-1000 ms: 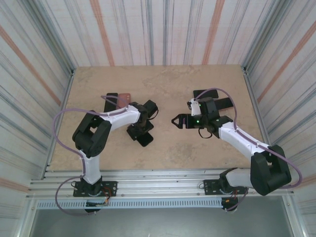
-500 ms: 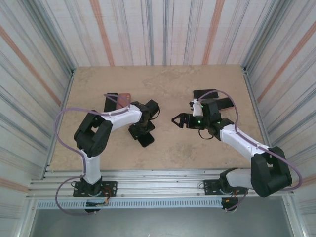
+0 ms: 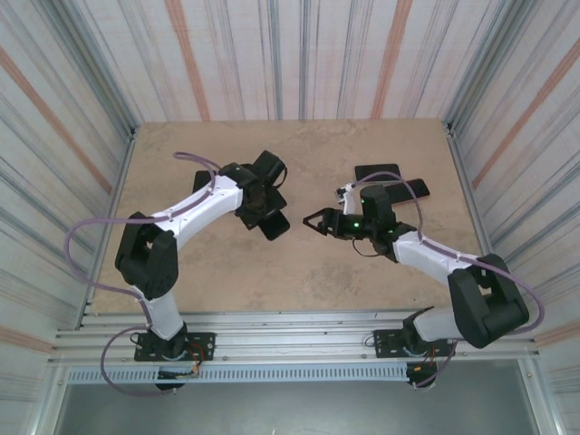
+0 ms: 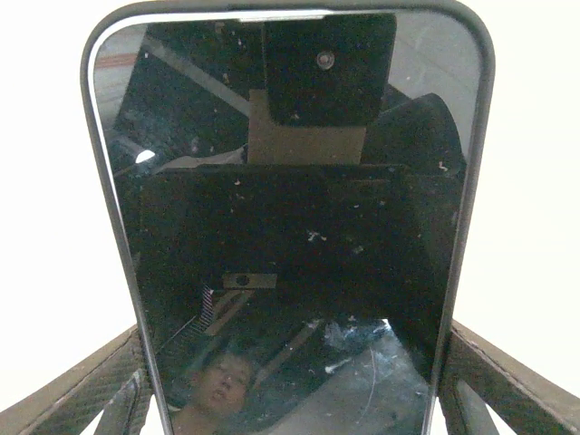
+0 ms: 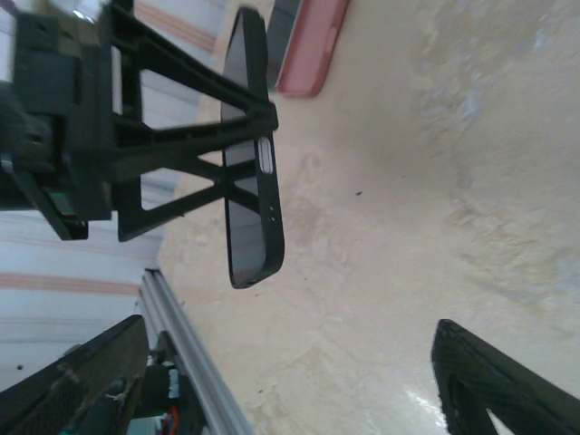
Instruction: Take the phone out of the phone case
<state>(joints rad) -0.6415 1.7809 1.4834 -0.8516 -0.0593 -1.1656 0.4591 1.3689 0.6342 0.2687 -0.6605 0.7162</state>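
The left wrist view shows the phone (image 4: pixel 290 227) face-on, its dark case (image 4: pixel 487 82) clamped between the left gripper (image 3: pixel 265 213) fingers (image 4: pixel 82 390). The right wrist view shows it edge-on, raised above the tabletop (image 5: pixel 435 181). The right gripper (image 3: pixel 313 220) stands wide open and empty, near the phone but apart from it.

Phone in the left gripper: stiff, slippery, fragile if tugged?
Probably stiff: the phone looks flat though the left gripper clamps only its side edges. Glossy screen looks slippery; the case rim likely grips better. Glass face, so possibly fragile.
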